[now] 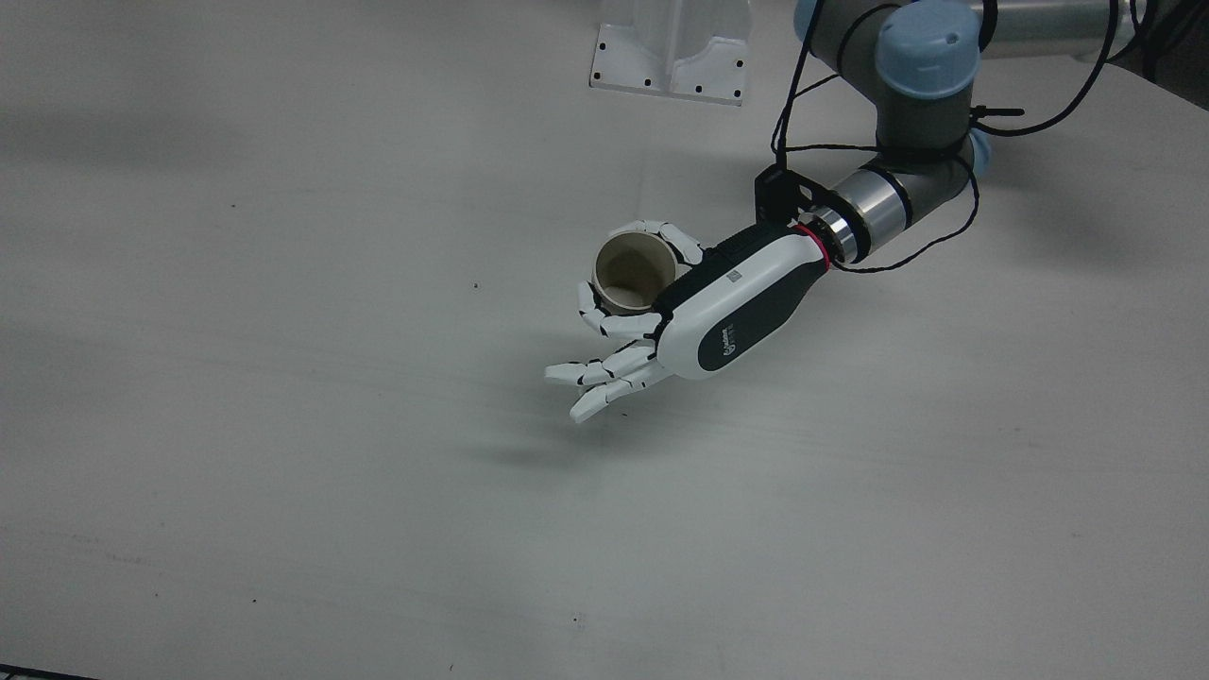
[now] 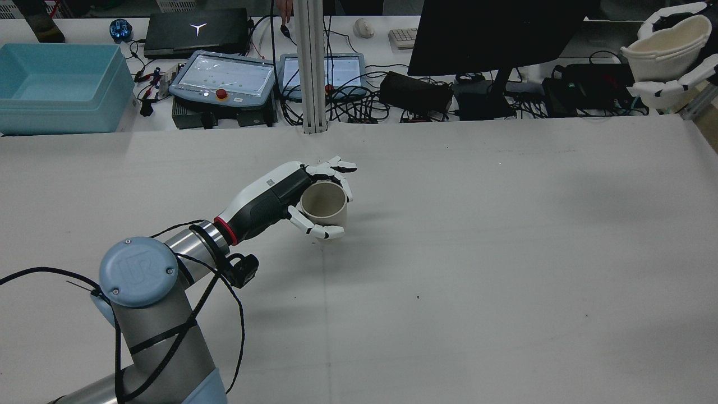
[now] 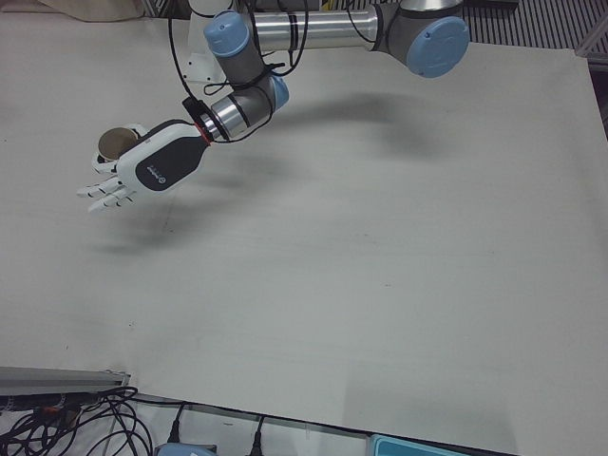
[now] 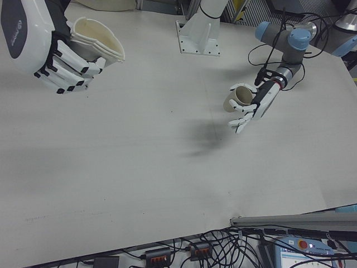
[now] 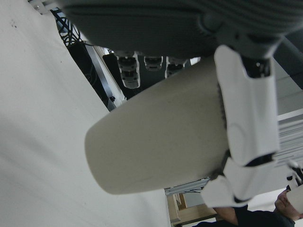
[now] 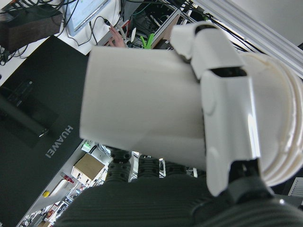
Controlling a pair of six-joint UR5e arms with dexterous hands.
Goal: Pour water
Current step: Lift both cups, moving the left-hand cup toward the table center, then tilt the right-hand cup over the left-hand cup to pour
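The left hand (image 1: 661, 312) is gripping a beige paper cup (image 1: 633, 274) near the middle of the white surface (image 1: 283, 472). Two fingers are wrapping around the cup's wall while the others (image 1: 604, 373) are stretching out free beside it. The cup is standing roughly upright with its mouth facing up; in the front view I am looking straight into it, and only its pale bottom is showing, with no liquid that I can make out. In the left hand view its base is hanging well clear of the surface.

The right hand (image 4: 47, 47) is holding up a stack of nested pale cups with pinched, spout-like rims (image 4: 100, 39), well apart from the first cup, high over the far right edge of the surface as the rear view shows it. Its fingers (image 2: 667, 87) are closing around the stack's wall. This stack is tilting, its mouth turning sideways, and its inside is not showing clearly enough for me to tell what it holds.

Beyond the surface, in the rear view, a light blue bin (image 2: 56, 87) is sitting open on a cluttered desk, beside two teach pendants (image 2: 224, 78) and a dark monitor (image 2: 493, 33).
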